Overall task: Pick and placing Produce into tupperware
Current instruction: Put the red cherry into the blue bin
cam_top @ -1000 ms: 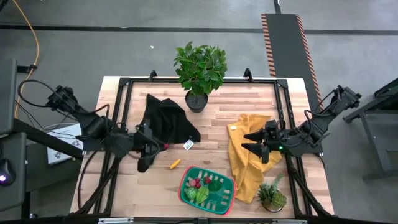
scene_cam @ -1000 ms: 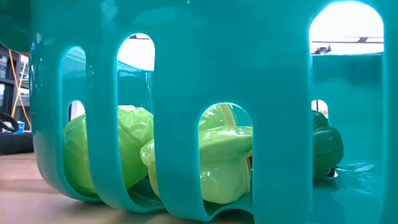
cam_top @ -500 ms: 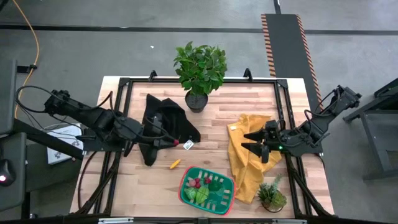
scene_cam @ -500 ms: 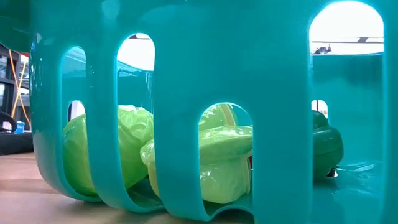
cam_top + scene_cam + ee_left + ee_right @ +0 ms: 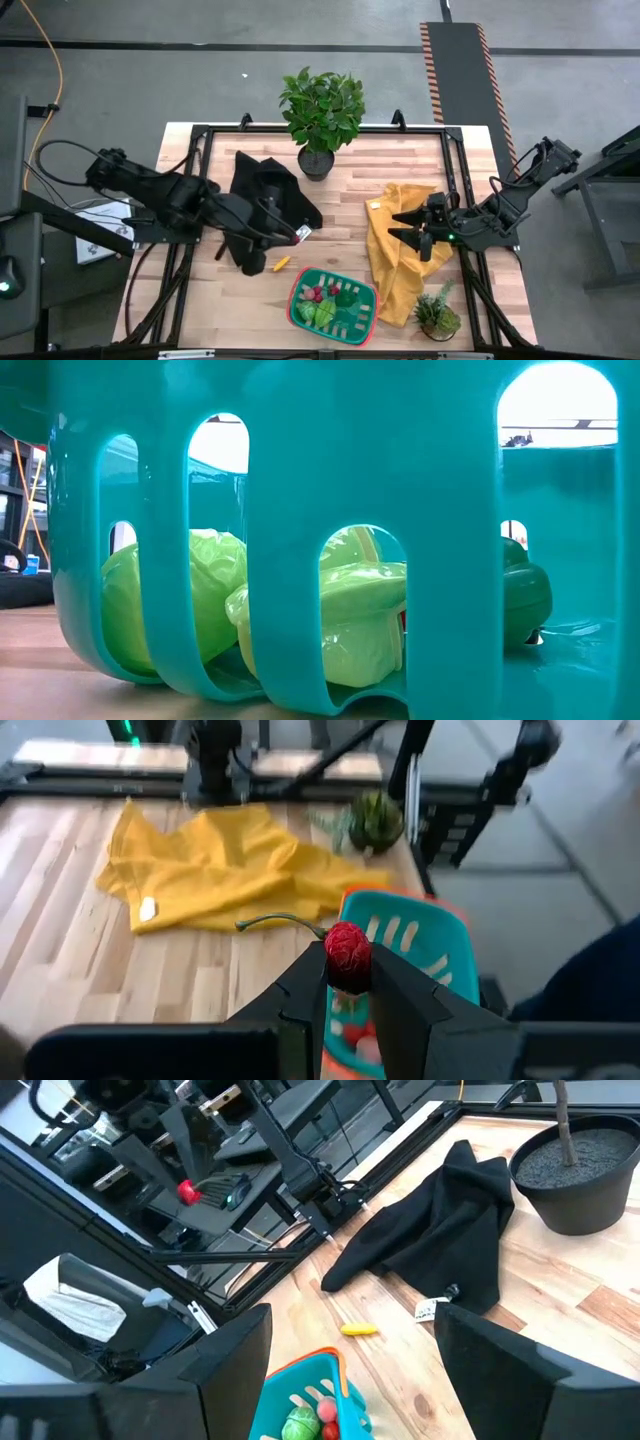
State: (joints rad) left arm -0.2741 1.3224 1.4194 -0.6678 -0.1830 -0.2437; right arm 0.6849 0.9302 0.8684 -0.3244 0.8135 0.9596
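Carrying a small red berry-like piece (image 5: 347, 950) pinched only at its sides, the left gripper (image 5: 349, 982) risks dropping it short of the tupperware (image 5: 302, 283), which sits at the worktop's (image 5: 400, 165) front edge already holding green and red produce (image 5: 327, 305). Nearby lie a yellow cloth (image 5: 400, 250), a black cloth (image 5: 268, 188), two potted plants (image 5: 322, 110), and one small yellow piece (image 5: 282, 263) directly under the carry path. The right gripper (image 5: 411, 228) waits over the yellow cloth, jaws apart.
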